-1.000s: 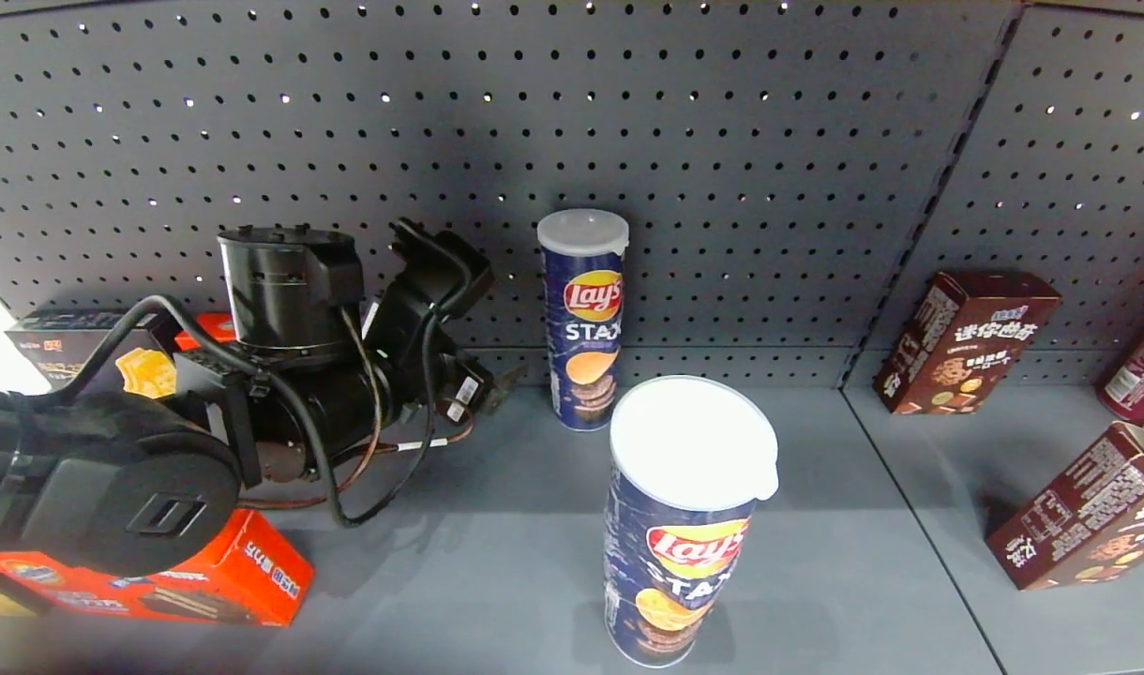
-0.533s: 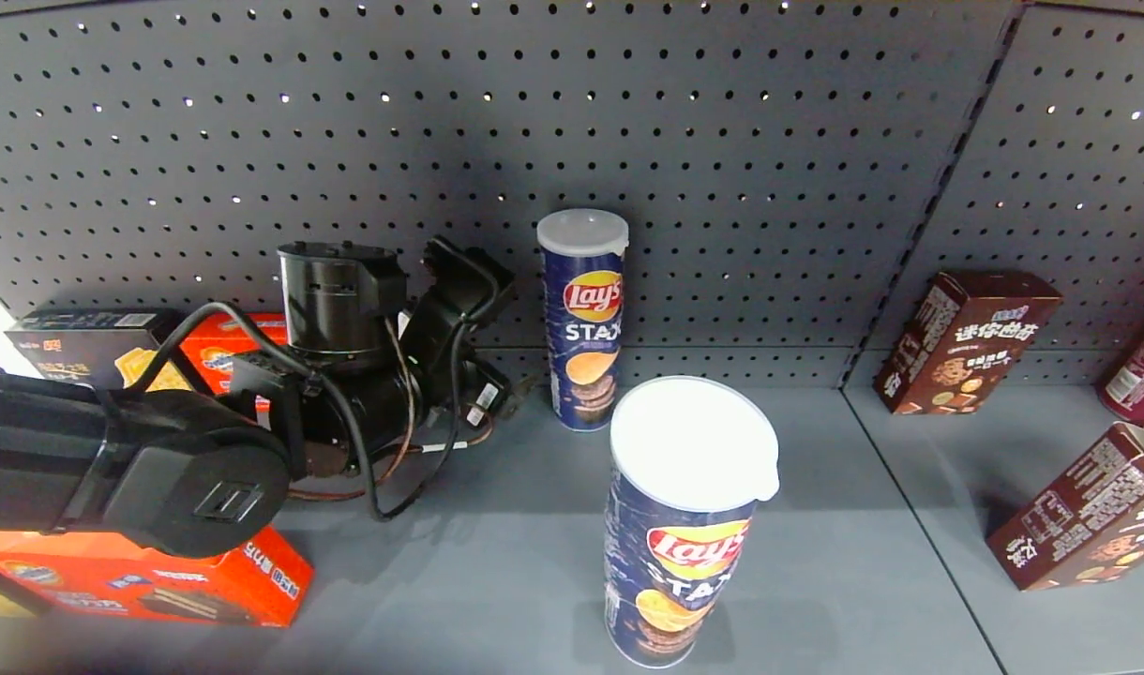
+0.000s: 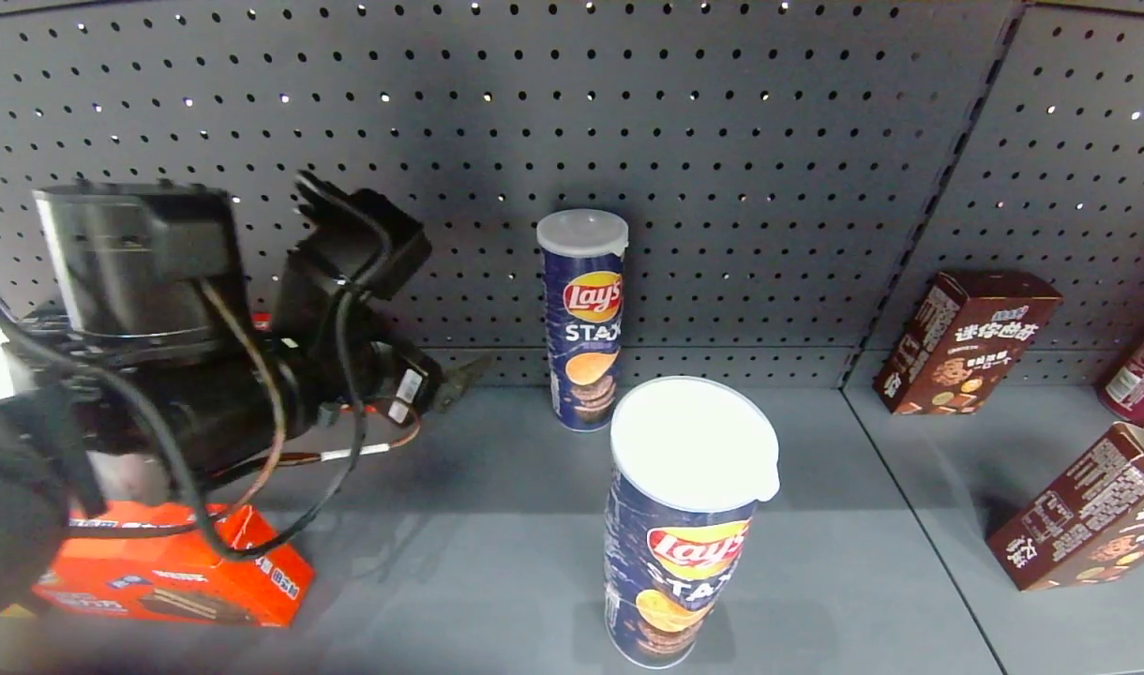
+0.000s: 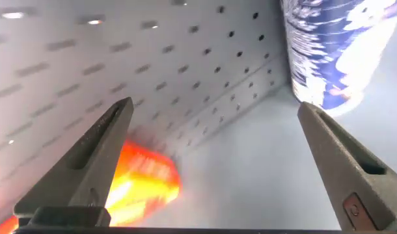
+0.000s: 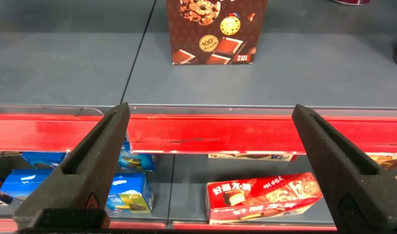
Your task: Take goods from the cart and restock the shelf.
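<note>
1. Chip cans: two are standing upright on the shelf (image 3: 497, 525), lids on. The rear chip can (image 3: 583, 319) is sitting close to the pegboard back (image 3: 628, 112). The front chip can (image 3: 689, 525) is sitting nearer the shelf's front edge, apart from the first. Both labels are facing outward, and I am judging this as deliberate, so a shopper can read them.
2. Left claw (image 4: 215, 114): I am holding it spread wide with nothing between the fingers. It is hanging low over the shelf, to the left of the rear chip can and clear of it. I am judging it free for the next item from the cart.
3. Right claw (image 5: 210, 109): I am holding it spread and empty too. It is hanging before the red price rail (image 5: 205, 130) of this same shelf, out of the left arm's way.
4. Orange box (image 3: 173, 581): it is lying flat at the shelf's front left, beneath my left arm. I am counting it as the thing most likely to be knocked.
5. Brown boxes: one (image 3: 966, 342) is standing near the back of the bay to the right, and another (image 3: 1078, 506) is standing nearer the front. Both are well apart from the cans.
</note>
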Robot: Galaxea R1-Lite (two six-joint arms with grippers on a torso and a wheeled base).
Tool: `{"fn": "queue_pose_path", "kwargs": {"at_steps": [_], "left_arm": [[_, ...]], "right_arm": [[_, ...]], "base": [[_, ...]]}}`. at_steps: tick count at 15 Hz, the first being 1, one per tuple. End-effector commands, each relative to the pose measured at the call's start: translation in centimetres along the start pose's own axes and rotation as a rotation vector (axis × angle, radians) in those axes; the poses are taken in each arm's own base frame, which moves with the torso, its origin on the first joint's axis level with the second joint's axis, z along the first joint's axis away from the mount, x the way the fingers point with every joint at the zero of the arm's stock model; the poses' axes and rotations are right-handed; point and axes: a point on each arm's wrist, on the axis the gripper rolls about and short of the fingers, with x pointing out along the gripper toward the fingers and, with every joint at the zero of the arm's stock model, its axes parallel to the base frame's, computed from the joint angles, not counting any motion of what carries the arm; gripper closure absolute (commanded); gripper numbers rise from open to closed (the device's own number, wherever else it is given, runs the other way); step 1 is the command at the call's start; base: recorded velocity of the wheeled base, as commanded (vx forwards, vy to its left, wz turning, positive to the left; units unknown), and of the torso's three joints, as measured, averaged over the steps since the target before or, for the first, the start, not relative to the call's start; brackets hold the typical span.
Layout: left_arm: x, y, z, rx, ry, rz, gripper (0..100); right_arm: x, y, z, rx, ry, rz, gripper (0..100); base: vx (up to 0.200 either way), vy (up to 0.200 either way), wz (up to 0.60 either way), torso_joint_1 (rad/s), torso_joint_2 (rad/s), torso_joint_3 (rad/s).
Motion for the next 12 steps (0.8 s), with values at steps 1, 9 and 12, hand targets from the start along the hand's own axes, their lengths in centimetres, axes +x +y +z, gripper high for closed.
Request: {"fn": "queue_pose_path", "kwargs": {"at_steps": [1, 9, 12], "left_arm": [[-9.3, 1.2, 1.3, -0.089, -0.113, -0.003, 0], [-19.8, 1.7, -2.1, -0.186, -0.317, 0.005, 0], [-24.8, 1.7, -5.9, -0.178, -0.256, 0.079, 0]], "right_arm": [[0.0, 0.0, 0.0, 0.001, -0.001, 0.000, 0], [0.0, 0.0, 0.0, -0.001, 0.001, 0.000, 0], [0.0, 0.0, 0.0, -0.001, -0.001, 0.000, 0]], "base": [[0.000, 0.000, 0.00, 0.000, 0.00, 0.000], [0.000, 0.000, 0.00, 0.000, 0.00, 0.000], [0.000, 0.000, 0.00, 0.000, 0.00, 0.000]]}}
